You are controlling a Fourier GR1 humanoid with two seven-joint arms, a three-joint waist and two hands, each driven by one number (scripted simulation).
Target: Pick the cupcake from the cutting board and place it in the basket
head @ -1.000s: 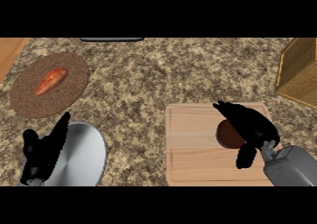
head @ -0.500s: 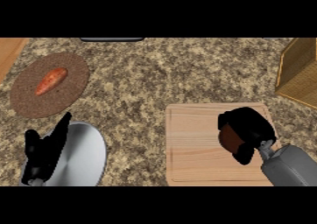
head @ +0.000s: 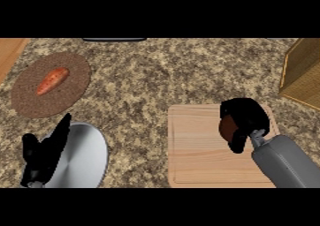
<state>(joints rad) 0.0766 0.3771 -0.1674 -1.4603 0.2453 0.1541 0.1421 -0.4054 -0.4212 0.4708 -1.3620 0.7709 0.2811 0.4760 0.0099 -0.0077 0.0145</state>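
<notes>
We see the right hand (head: 244, 117) curled round the cupcake (head: 228, 127) over the cutting board (head: 195, 150), basket (head: 306, 73) at 2 o'clock; left hand (head: 43, 152) relaxed.

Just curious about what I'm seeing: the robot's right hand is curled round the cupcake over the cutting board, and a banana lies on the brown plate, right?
Not quite: the head view shows a sweet potato on the brown plate, not a banana. The rest holds.

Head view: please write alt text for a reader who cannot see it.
The robot's right hand curls round a brown cupcake over a wooden cutting board, with a wicker basket at the far right. The left hand rests open by a metal plate; a sweet potato lies on a brown mat.
</notes>
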